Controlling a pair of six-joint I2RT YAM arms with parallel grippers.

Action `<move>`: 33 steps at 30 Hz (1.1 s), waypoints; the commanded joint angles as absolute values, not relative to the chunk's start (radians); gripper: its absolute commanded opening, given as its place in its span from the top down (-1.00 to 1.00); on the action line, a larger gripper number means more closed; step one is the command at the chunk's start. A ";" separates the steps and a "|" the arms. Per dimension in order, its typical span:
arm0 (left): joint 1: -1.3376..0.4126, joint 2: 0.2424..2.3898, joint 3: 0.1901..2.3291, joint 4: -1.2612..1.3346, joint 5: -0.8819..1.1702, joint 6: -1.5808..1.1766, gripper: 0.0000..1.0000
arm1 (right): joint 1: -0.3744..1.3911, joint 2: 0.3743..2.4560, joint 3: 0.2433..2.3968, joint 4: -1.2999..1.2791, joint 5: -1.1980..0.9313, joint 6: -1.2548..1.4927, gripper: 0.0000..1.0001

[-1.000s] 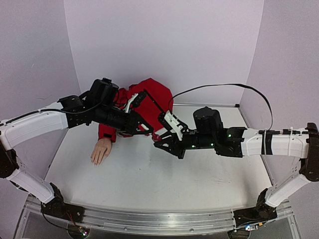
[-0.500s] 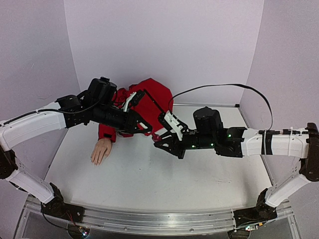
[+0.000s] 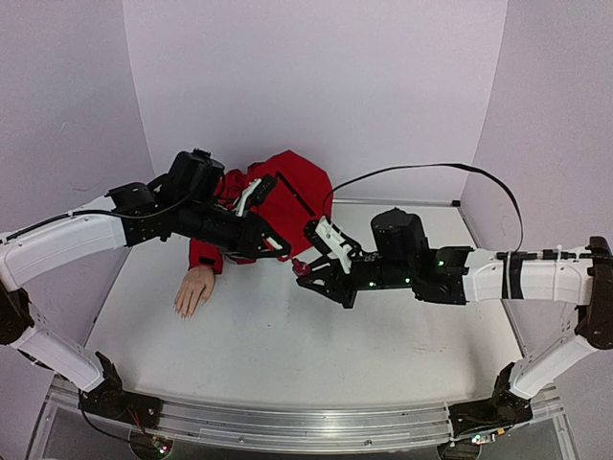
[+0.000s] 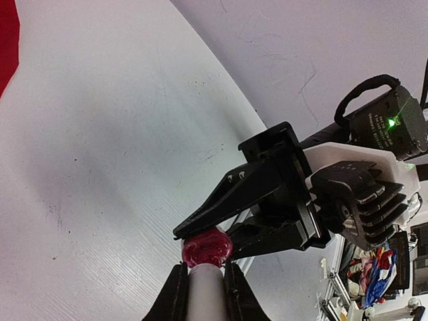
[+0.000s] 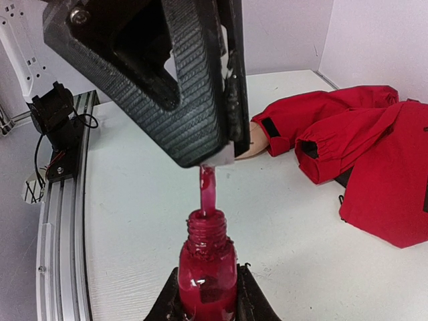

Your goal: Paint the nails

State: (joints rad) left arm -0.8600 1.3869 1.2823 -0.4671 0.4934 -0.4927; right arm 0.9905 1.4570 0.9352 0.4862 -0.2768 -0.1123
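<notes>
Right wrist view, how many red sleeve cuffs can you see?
2. One cuff meets the mannequin hand; the other cuff lies just right of it, nearer the camera. None seems hidden.

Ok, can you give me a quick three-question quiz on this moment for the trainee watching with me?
1. Fill in: the left gripper is shut on a white cylindrical ___, with the brush below it.
2. What holds the small pink-red glass polish bottle? A) the left gripper B) the right gripper C) nothing, it stands free
3. True or false: the beige mannequin hand lies on the white table, apart from both grippers.

Key: 1 cap; 2 B; 3 true.
</notes>
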 commanded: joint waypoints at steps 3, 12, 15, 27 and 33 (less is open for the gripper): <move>-0.850 1.341 1.325 -0.464 0.470 -0.466 1.00 | 0.989 1.419 0.933 0.539 -0.278 -0.119 1.00; -0.847 1.333 1.327 -0.471 0.466 -0.462 1.00 | 0.989 1.402 0.918 0.559 -0.260 -0.117 1.00; -0.847 1.330 1.327 -0.474 0.466 -0.462 1.00 | 0.989 1.401 0.916 0.563 -0.258 -0.115 1.00; -0.844 1.319 1.327 -0.482 0.457 -0.457 1.00 | 0.989 1.357 0.870 0.614 -0.215 -0.096 1.00; -0.835 1.295 1.297 -0.508 0.417 -0.458 1.00 | 0.989 1.266 0.787 0.687 -0.082 -0.075 1.00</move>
State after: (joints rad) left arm -0.8471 1.3529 1.2823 -0.4866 0.4595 -0.4709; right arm 0.9905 1.3602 0.8261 0.5697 -0.1921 -0.0998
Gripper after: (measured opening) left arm 0.161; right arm 0.210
